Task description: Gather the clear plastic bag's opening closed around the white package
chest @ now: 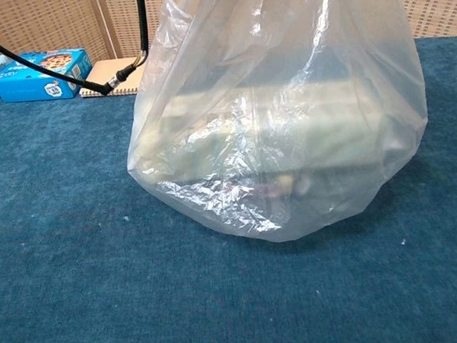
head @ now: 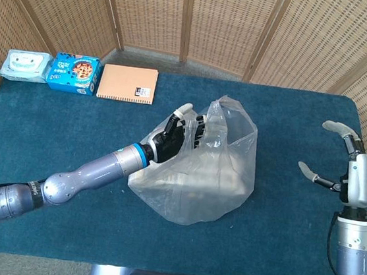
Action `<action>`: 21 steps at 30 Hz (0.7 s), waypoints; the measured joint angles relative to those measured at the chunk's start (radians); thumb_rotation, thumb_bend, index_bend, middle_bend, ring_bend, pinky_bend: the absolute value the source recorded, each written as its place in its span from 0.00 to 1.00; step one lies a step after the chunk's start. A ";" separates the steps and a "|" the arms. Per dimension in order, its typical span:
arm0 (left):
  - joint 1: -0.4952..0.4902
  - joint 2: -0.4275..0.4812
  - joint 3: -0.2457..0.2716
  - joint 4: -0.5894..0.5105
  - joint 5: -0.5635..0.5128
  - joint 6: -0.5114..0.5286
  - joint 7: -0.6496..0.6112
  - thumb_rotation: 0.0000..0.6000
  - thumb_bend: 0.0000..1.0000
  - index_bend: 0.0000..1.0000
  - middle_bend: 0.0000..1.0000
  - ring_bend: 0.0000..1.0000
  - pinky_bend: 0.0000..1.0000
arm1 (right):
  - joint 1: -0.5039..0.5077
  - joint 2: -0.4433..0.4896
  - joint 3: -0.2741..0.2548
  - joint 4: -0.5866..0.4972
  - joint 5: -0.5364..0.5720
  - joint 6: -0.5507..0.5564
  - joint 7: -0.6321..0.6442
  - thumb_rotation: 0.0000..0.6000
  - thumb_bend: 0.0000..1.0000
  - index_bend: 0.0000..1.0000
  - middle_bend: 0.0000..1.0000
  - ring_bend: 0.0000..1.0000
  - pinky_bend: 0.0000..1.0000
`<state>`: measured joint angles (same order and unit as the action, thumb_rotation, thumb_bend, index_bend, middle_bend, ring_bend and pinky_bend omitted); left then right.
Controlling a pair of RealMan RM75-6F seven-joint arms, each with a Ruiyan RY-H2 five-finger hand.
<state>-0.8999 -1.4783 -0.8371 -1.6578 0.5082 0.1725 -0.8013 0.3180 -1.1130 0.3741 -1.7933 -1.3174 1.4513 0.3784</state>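
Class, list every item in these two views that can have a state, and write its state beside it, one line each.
clear plastic bag: on the table, top loose around the open left hand, mouth partly open
white package: inside the bag, lying flat
left hand: open, at the bag's top
right hand: empty, fingers apart, away from the bag
spiral notebook: closed, flat
blue snack box: closed
wet wipes pack: closed
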 measured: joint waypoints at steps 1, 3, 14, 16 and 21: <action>-0.004 -0.003 0.001 0.001 0.006 0.005 0.001 0.00 0.24 0.12 0.18 0.08 0.18 | 0.000 0.001 0.001 -0.001 0.000 0.000 0.001 1.00 0.11 0.22 0.26 0.17 0.11; -0.011 -0.009 0.005 0.003 0.013 0.010 0.002 0.00 0.24 0.12 0.18 0.08 0.17 | 0.000 0.002 0.002 -0.001 0.000 0.000 0.000 1.00 0.11 0.22 0.26 0.17 0.11; -0.067 -0.065 0.022 0.039 0.001 0.062 -0.027 0.00 0.25 0.13 0.18 0.10 0.15 | -0.014 0.012 0.002 -0.004 -0.004 0.009 0.020 1.00 0.11 0.22 0.26 0.17 0.11; -0.076 -0.078 0.018 0.049 -0.003 0.055 -0.038 0.00 0.27 0.19 0.22 0.18 0.23 | -0.017 0.013 0.000 -0.002 -0.008 0.012 0.025 1.00 0.12 0.22 0.26 0.17 0.11; -0.077 -0.114 -0.013 0.075 -0.008 -0.009 -0.074 0.00 0.34 0.36 0.43 0.43 0.48 | -0.023 0.016 -0.003 0.001 -0.009 0.014 0.031 1.00 0.12 0.22 0.26 0.17 0.11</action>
<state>-0.9772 -1.5923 -0.8506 -1.5828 0.5002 0.1635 -0.8753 0.2950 -1.0967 0.3714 -1.7918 -1.3263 1.4650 0.4098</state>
